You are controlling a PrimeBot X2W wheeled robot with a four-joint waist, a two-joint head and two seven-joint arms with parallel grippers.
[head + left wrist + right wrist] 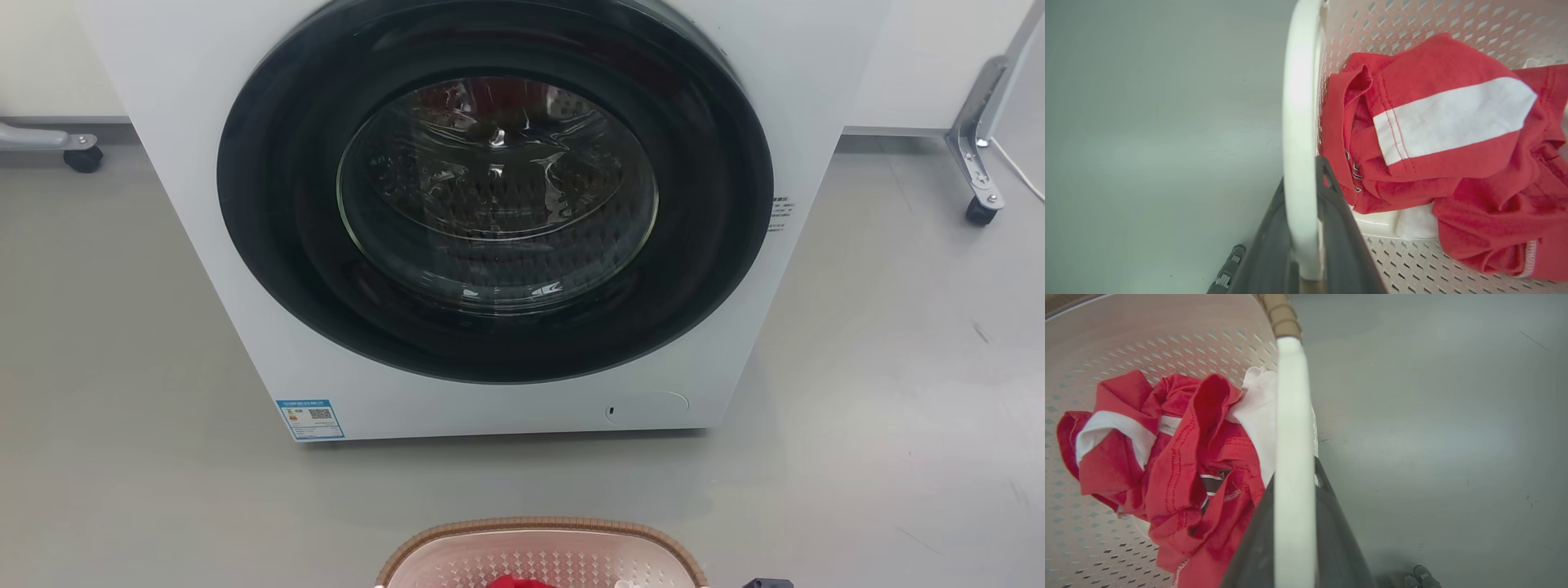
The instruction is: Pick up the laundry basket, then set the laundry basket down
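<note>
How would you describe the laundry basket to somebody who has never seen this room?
Find the big white washing machine with the round dark door. Straight in front of it, nearest the robot, is the laundry basket, small and cream-white with holes in its walls. Its brown woven-look rim and the red clothes inside set it apart.

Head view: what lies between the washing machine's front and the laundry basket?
Nothing but bare grey floor, seen in the head view, separates the washing machine from the laundry basket.
</note>
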